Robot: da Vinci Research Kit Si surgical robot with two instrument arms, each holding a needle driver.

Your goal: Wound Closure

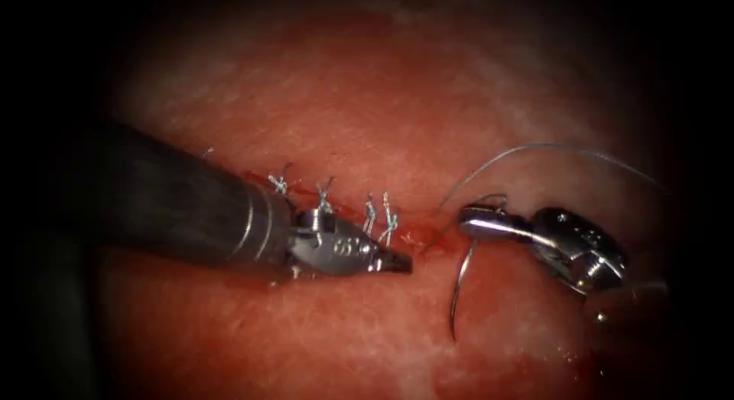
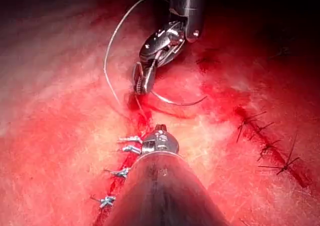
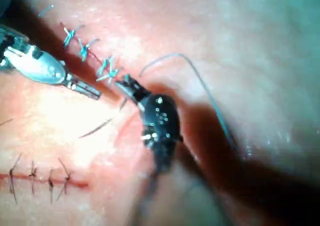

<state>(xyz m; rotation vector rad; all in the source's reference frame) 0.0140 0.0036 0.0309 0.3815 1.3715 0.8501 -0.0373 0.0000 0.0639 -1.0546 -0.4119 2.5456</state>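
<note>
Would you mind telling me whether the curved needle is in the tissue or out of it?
Out. The thin curved steel needle hangs free over the red tissue, held near its thread end by the right claw, right of the cut.

The lit field is a broad spread of pale pink, moist surface point(image 1: 367, 86), brightest at its centre and mottled with whitish patches. Toward every edge of the endoscope view the light falls away into a dark, nearly black border point(image 1: 46, 354), which rounds off the corners. In the left wrist view the same pink ground point(image 2: 50, 86) glistens under strong light and darkens to shadow along the far edge.
</note>
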